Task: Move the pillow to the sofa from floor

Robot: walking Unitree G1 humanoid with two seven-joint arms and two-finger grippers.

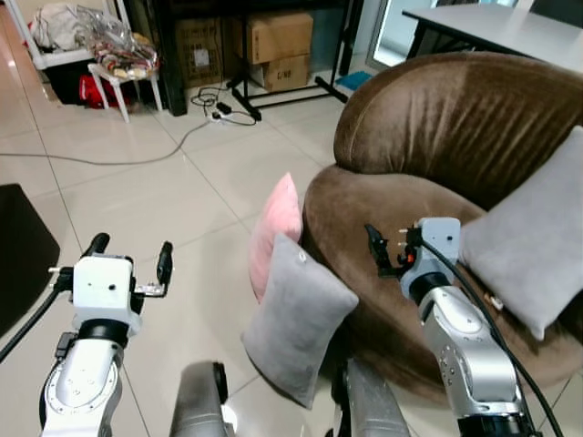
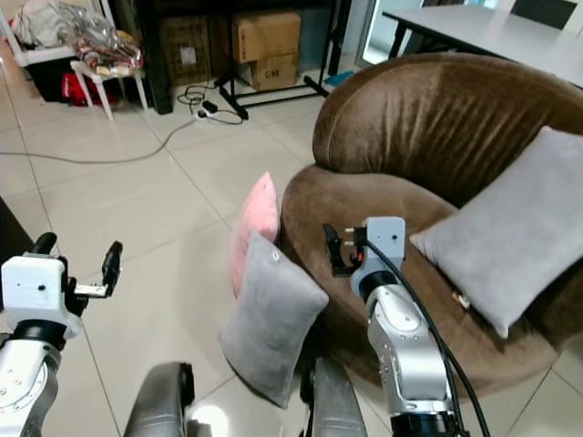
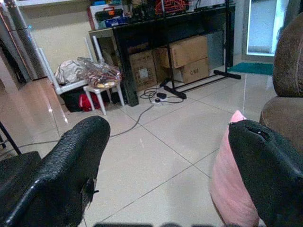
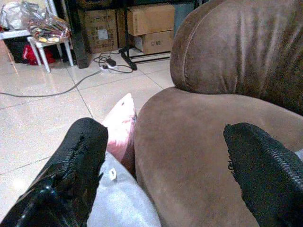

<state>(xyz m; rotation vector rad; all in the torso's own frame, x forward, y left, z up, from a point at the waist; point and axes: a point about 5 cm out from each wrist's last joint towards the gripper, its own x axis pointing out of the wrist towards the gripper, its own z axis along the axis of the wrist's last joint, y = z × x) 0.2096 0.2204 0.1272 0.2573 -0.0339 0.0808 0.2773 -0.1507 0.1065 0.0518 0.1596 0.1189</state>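
The sofa (image 1: 401, 209) is a rounded, tub-shaped seat in brown velvety plush, with a deep curved back and a wide cushion. Three pillows are in view. Two stand on the glossy pale floor tiles (image 1: 137, 196), leaning against the sofa's front: a pink pillow (image 1: 276, 223), soft and upright, and a grey pillow (image 1: 296, 319) of matte woven cloth, square and tilted, just in front of the pink one and touching it. A third pillow (image 1: 537, 241), also grey and square, lies on the sofa seat, propped against the back.

The left end effector (image 1: 130, 257) hangs over bare floor, well left of the sofa, its two black textured fingers spread apart and holding nothing. The right end effector (image 1: 378, 246) hovers above the sofa's seat edge, just right of the grey pillow, fingers likewise apart and empty.

Beyond the sofa stand three cardboard boxes (image 1: 278, 47) under a black frame, a white plastic stool (image 1: 123, 77) piled with crumpled wrapping, and one grey cable (image 1: 118, 162) snaking over the tiles.
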